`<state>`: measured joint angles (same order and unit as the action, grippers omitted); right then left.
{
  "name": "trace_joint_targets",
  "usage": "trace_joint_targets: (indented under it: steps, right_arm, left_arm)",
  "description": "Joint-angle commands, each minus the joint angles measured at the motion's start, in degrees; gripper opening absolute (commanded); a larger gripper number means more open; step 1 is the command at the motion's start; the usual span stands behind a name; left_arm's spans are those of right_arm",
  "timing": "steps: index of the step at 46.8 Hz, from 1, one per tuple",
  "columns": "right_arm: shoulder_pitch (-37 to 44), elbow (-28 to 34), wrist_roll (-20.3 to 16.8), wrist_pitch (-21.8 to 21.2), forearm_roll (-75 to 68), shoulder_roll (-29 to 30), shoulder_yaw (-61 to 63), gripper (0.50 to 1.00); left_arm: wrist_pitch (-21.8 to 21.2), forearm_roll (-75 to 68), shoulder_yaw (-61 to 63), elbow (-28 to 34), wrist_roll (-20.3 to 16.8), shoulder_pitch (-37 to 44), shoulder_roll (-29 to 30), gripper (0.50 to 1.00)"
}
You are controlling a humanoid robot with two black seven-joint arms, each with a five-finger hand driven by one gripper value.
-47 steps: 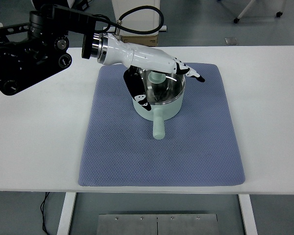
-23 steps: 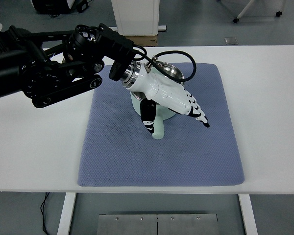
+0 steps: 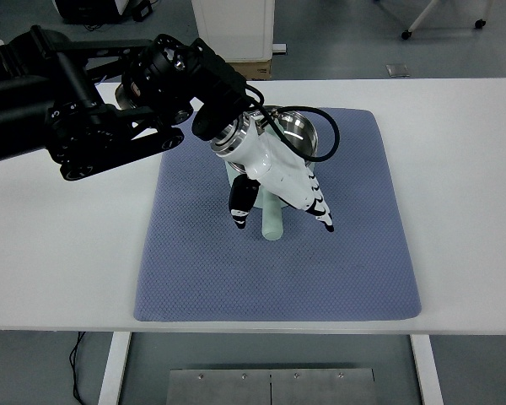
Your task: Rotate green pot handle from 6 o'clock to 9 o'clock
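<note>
Counter (image 3: 59,253): white, wide, filling most of the top view, with a grey floor beyond its far edge
Mat (image 3: 278,270): blue-grey textured cloth laid flat in the middle of the counter — the pot stands on its far half
Left arm (image 3: 93,110): black and bulky, coming in from the picture's left edge and reaching across the mat's far left corner, a black cable looping over the pot
Left robot hand (image 3: 274,173): white with black-tipped fingers, poised right over the near side of the pot; fingers spread and slightly bent, pointing down toward the near right, thumb hanging just left of the handle — nothing gripped that can be seen
Green pot (image 3: 297,131): pale green with a shiny steel inside, mostly hidden under the robot hand, only its far right rim showing
Pot handle (image 3: 272,221): pale green stub, pointing straight toward the near edge — the six o'clock position, between thumb and fingers
</note>
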<state>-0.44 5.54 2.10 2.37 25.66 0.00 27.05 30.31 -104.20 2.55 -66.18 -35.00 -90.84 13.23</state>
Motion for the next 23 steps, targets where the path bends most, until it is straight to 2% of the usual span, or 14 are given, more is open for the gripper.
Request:
trace_joint_targets:
  steps: [1,23]
  right_arm:
    - [0.0,0.0,0.0,0.0,0.01,0.0,0.02,1.0]
    - [0.0,0.0,0.0,0.0,0.01,0.0,-0.15,1.0]
  left_arm:
    - [-0.07,-2.15,0.53,0.08,0.0,0.4,-0.13,1.0]
    - [0.02,-2.15,2.81,0.0,0.0,3.65,-2.42,1.0]
